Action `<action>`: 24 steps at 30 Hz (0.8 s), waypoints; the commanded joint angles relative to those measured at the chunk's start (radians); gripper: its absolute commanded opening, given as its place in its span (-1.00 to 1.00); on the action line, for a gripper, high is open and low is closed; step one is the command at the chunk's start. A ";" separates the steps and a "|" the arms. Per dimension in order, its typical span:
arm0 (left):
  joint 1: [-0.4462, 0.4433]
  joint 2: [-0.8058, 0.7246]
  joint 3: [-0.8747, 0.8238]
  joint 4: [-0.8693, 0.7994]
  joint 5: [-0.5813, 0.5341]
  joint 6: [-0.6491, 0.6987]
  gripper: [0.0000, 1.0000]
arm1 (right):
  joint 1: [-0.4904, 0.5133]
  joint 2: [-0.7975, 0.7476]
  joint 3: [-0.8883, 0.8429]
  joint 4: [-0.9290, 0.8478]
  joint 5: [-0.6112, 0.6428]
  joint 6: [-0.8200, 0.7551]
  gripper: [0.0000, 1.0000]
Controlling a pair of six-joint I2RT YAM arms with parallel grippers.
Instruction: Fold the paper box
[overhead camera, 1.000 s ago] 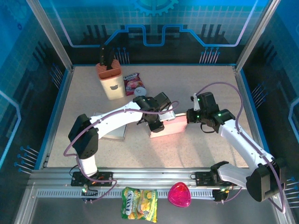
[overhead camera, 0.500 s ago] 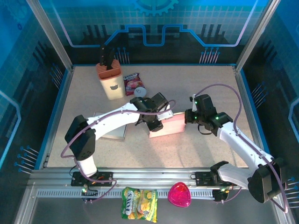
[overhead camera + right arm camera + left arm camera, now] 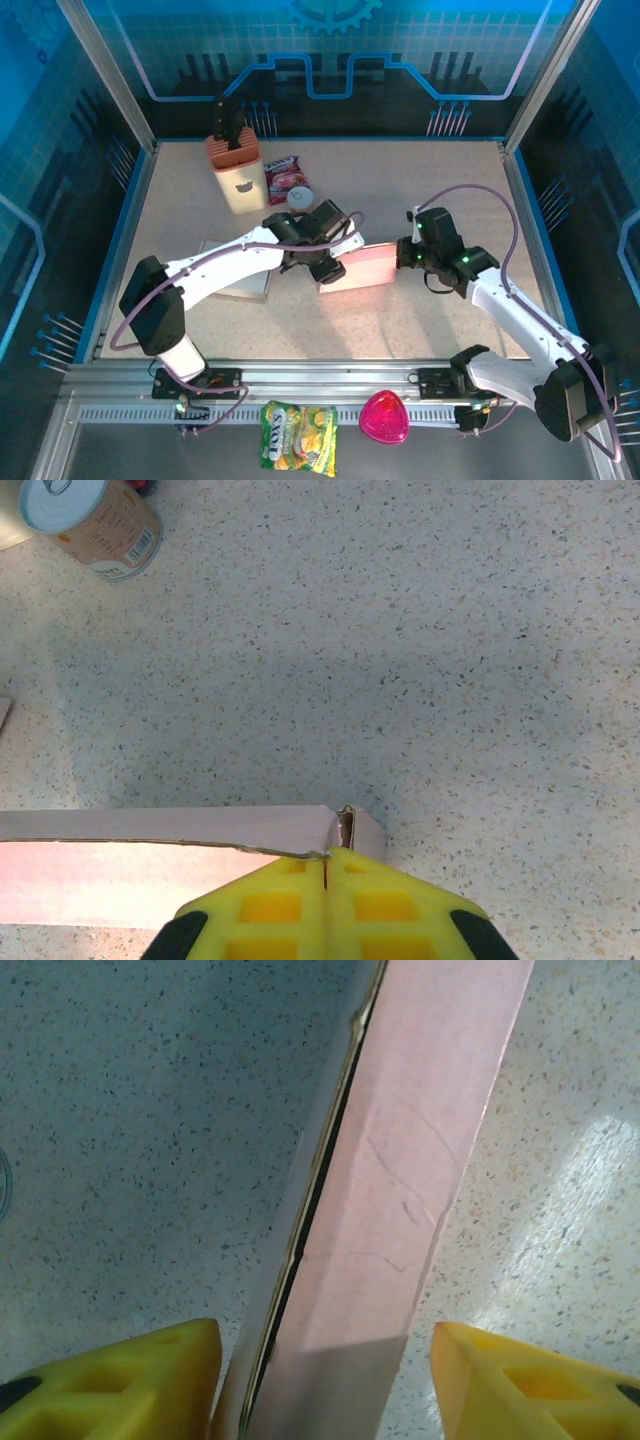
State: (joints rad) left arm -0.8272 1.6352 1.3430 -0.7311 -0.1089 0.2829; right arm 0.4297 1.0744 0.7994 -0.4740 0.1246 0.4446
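Note:
The pink paper box [image 3: 362, 268] lies mid-table, its lid not quite flat. In the left wrist view the box [image 3: 400, 1190] runs lengthwise between my yellow fingers [image 3: 110, 1390], with a dark seam along its left side. My left gripper [image 3: 330, 262] straddles the box's left end, open, with a gap on each side. My right gripper [image 3: 405, 255] is at the box's right end. In the right wrist view its fingertips [image 3: 328, 855] are shut together and touch the box's corner [image 3: 345, 825]; whether paper is pinched between them I cannot tell.
A knife block [image 3: 235, 172], a snack packet [image 3: 283, 178] and a can [image 3: 300, 197] stand at the back left; the can [image 3: 95, 525] shows top left. A flat grey sheet [image 3: 240, 282] lies under the left arm. A yellow snack bag [image 3: 298, 437] and a pink pouch [image 3: 384, 417] sit on the front rail.
My left gripper's jaws have widened around the box's left end and the left arm has swung leftward. The right gripper has stayed shut at the box's right corner.

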 commanded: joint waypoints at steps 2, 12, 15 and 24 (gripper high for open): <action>0.008 -0.093 -0.039 0.056 -0.010 -0.073 0.28 | 0.032 0.004 -0.022 -0.080 0.025 0.017 -1.00; 0.007 -0.245 -0.100 0.023 -0.148 -0.331 0.17 | 0.063 0.009 -0.006 -0.094 0.048 0.037 -1.00; 0.008 -0.281 -0.114 -0.036 -0.153 -0.426 0.12 | 0.065 0.012 0.000 -0.097 0.048 0.037 -1.00; 0.048 -0.251 -0.092 -0.100 -0.070 -0.534 0.21 | 0.073 0.009 0.000 -0.100 0.050 0.043 -1.00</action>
State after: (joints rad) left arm -0.7895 1.3602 1.2346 -0.7853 -0.2256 -0.1875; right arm 0.4797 1.0744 0.8001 -0.4828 0.1802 0.4717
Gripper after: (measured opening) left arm 0.598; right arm 0.063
